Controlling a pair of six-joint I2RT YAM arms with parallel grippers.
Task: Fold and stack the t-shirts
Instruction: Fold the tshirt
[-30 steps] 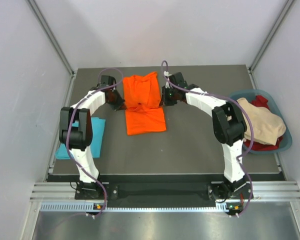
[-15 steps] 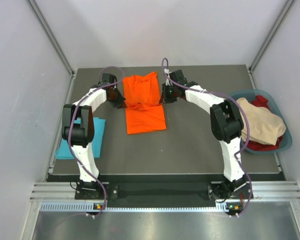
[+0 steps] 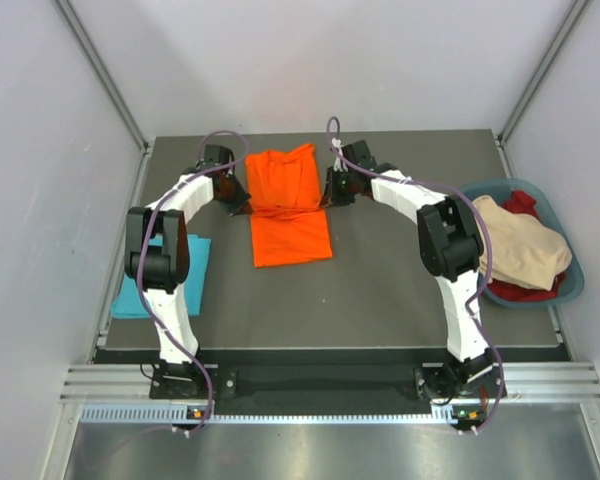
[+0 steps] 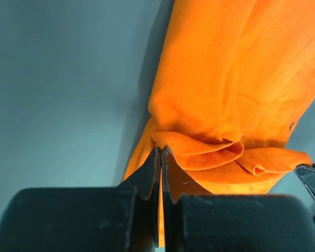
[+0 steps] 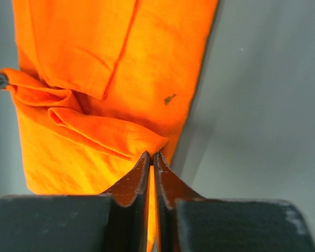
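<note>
The orange t-shirt (image 3: 289, 205) lies in the far middle of the desk (image 3: 380, 290), long and narrow. Its far part is spread flat, its near part forms a smaller rectangle, and a bunched ridge of cloth crosses it between the two. The left gripper (image 3: 242, 204) sits at the left end of that ridge. In the left wrist view its jaws are pressed together on a pinch of orange cloth (image 4: 226, 79) at the shirt's edge, with only a thin sliver of fabric between them (image 4: 161, 152). The right gripper (image 3: 329, 194) sits at the ridge's right end, and the right wrist view shows its jaws (image 5: 151, 156) likewise clamped on a fold of the shirt's edge (image 5: 121, 52). A turquoise t-shirt (image 3: 194, 268) lies folded flat at the desk's left edge, well apart from the orange one and partly hidden behind the left arm. That makes two t-shirts on the desk, one of each colour. At the right edge sits one blue-grey basin (image 3: 572, 283) holding two more garments: a beige one (image 3: 525, 250) heaped on top and a red one (image 3: 525, 204) showing beneath it at the far and near sides.
</note>
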